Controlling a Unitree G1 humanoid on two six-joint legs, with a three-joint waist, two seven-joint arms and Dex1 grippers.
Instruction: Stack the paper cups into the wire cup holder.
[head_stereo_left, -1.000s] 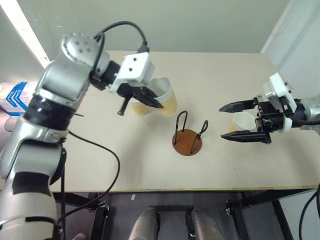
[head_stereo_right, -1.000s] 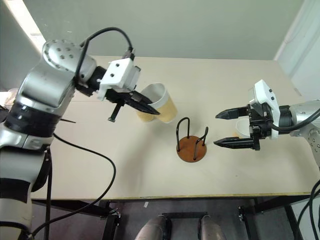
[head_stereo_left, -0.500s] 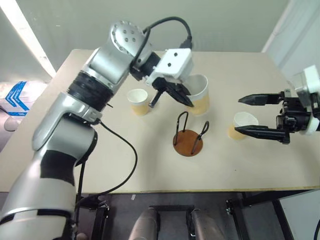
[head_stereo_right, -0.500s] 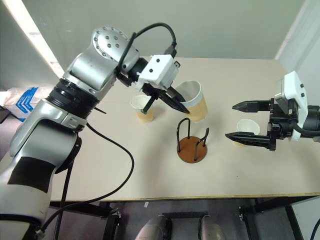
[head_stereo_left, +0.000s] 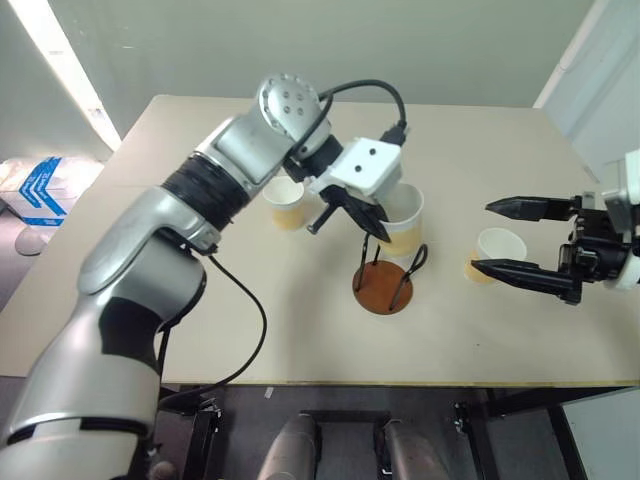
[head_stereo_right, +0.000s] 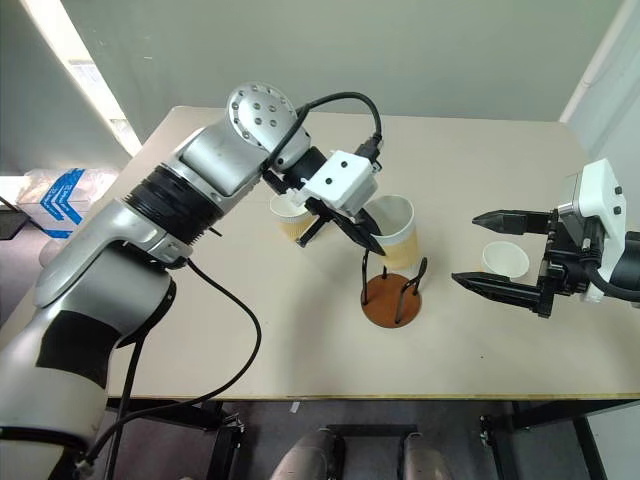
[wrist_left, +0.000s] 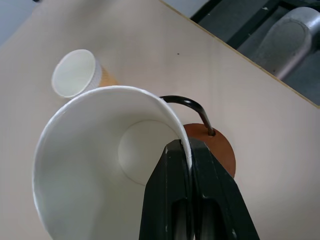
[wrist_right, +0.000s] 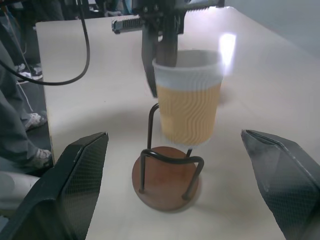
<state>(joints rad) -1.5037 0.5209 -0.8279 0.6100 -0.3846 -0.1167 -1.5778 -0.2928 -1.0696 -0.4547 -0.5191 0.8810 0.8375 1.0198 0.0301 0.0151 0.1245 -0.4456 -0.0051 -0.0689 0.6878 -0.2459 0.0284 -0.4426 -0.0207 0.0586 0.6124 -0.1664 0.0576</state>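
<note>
The left gripper (head_stereo_left: 372, 226) is swinging across the counter (head_stereo_left: 250, 320), its fingers pinching a paper cup (head_stereo_left: 402, 218) by the rim, now hovering over the wire cup holder (head_stereo_left: 383, 285); lowering comes next. The right gripper (head_stereo_left: 528, 250) is waiting wide open above another cup (head_stereo_left: 497, 248).

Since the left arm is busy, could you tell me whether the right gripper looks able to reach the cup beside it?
Probably yes: the right gripper is open, the cup stands below its fingers, nothing blocking.
</note>
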